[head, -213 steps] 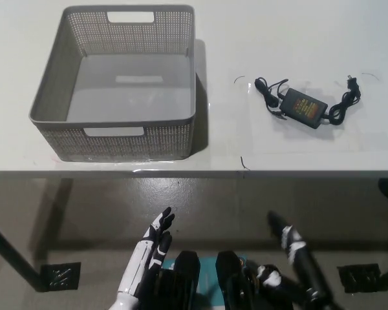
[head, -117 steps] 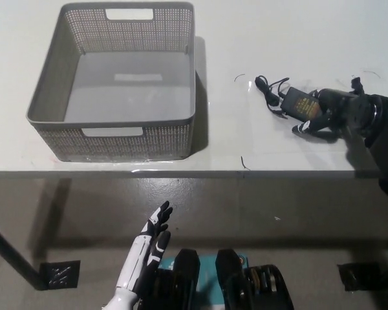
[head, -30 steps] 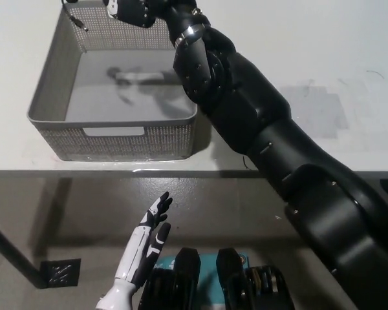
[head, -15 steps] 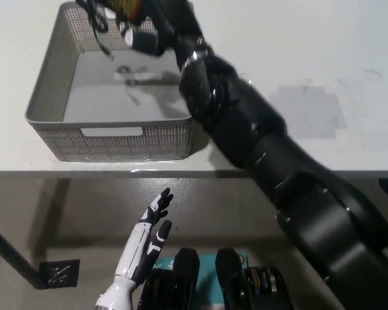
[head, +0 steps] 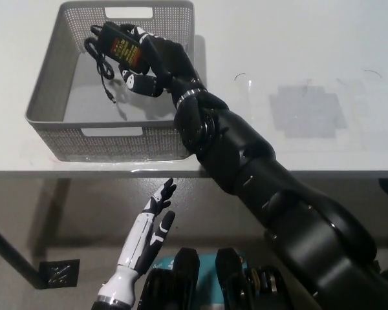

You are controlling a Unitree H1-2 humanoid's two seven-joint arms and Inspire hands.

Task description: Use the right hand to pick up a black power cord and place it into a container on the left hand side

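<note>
Head view, looking steeply down on a white table [head: 297, 39]. A grey perforated basket [head: 45, 110] sits on the table's left side. The robot's black right hand [head: 149, 64] reaches across over the basket's inside, its fingers clasped around the brick of a black power cord [head: 123, 46]; loose cable loops and a plug end dangle below the brick, inside the basket walls. The white left hand [head: 152, 223] rests below the table edge, empty with fingers spread. To finish well, the right hand should probably lower until the cable settles on the basket floor, then let go so nothing snags the rim.
</note>
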